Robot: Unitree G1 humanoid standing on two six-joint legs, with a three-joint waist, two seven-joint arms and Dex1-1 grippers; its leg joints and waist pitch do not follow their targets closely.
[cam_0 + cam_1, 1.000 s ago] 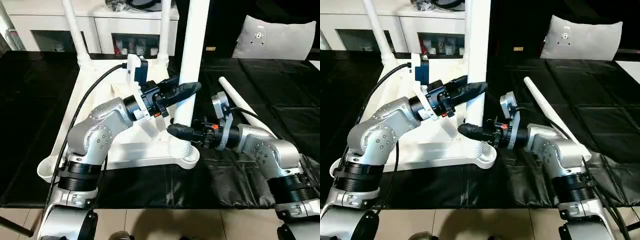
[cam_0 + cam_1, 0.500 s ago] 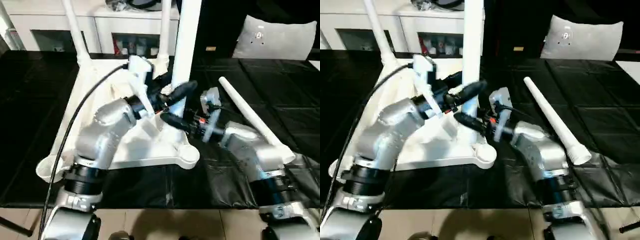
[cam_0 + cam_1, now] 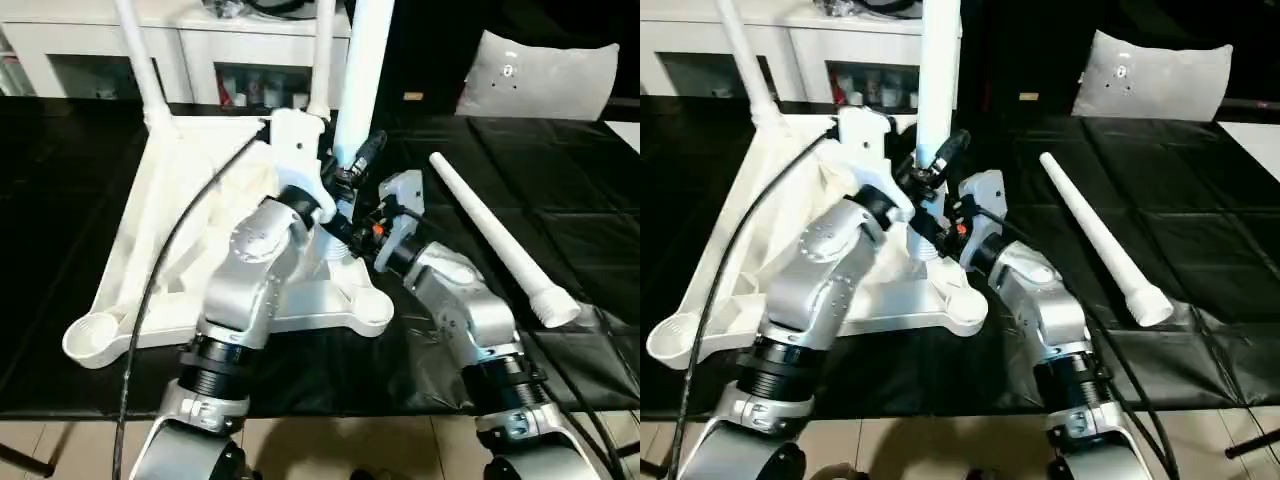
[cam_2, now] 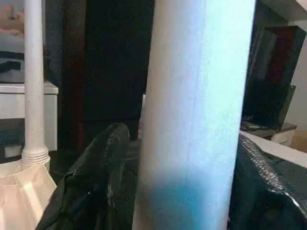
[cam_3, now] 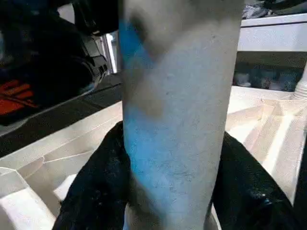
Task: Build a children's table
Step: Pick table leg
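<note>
Head cam first: the tabletop (image 3: 190, 215) lies upside down on the black floor mat (image 3: 560, 230), ribs up. Two legs (image 3: 140, 60) already stand in the far corner sockets, and a third leg (image 3: 360, 70) stands upright in the near right socket (image 3: 365, 310). The fourth leg (image 3: 495, 240) lies loose on the mat to the right, well apart from the top. The near left socket (image 3: 90, 335) has no leg in it.

What's changed: a second ago both arms came at the third leg from the sides, elbows out. Now both forearms have swung in and the wrists have rolled, so the left gripper (image 3: 350, 170) and right gripper (image 3: 345, 232) sit stacked on the leg, left above right. Looks to me like a twist to screw the leg home, so this corner is probably nearly done.

Left wrist cam: the leg (image 4: 196, 115) runs up between the two black fingers (image 4: 96, 182), one on each side, with a gap between the left one and the leg. Closing on the leg, I'd say.

Right wrist cam: same deal, black fingers (image 5: 96, 191) wrapped either side of the leg (image 5: 177, 124), with the ribbed underside (image 5: 259, 124) behind. Clamped on it.
</note>
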